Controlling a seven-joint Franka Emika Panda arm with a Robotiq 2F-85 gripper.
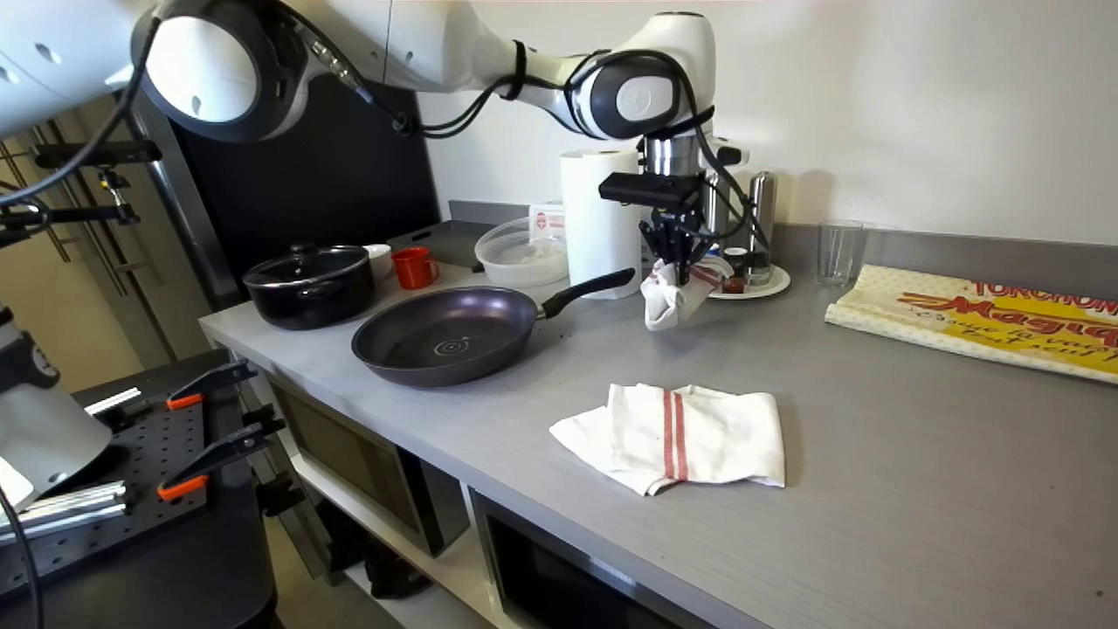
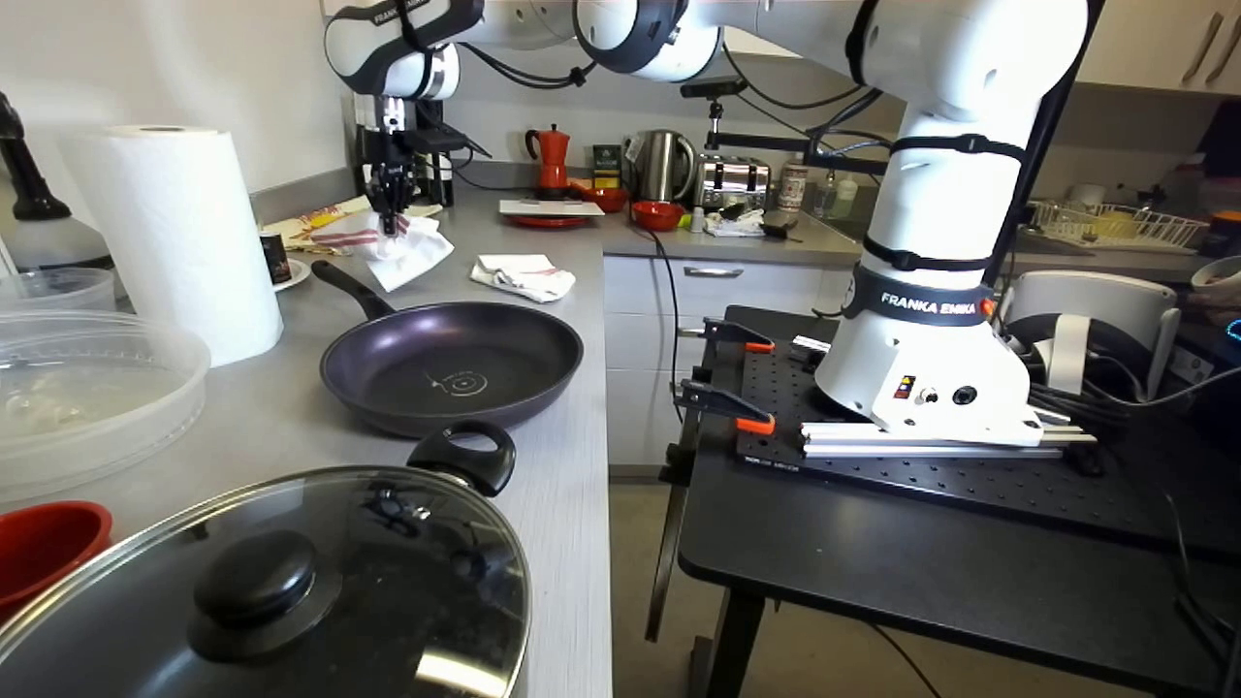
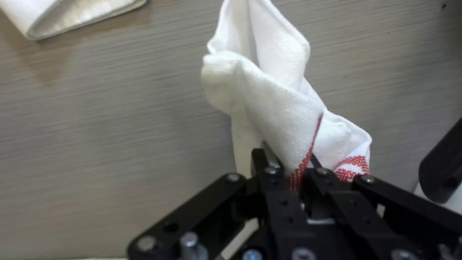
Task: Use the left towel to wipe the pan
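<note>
My gripper (image 1: 681,273) is shut on a white towel with red stripes (image 1: 665,301), bunched and hanging above the counter. The gripper (image 2: 390,225) and held towel (image 2: 412,257) also show in an exterior view. In the wrist view the cloth (image 3: 267,90) is pinched between the fingers (image 3: 288,159). The dark pan (image 1: 445,336) sits on the counter beside the held towel, its handle pointing toward it; it also shows in an exterior view (image 2: 456,364). The handle's black end (image 3: 442,162) appears in the wrist view. A second folded towel (image 1: 725,437) lies flat nearer the counter's front edge.
A paper towel roll (image 1: 601,223) stands behind the pan handle. A lidded black pot (image 1: 310,284), red cup (image 1: 414,267) and plastic tub (image 1: 524,258) are beyond the pan. A white plate (image 1: 773,284) with bottles is behind the gripper. A glass (image 1: 838,253) and printed cloth (image 1: 987,319) lie farther along.
</note>
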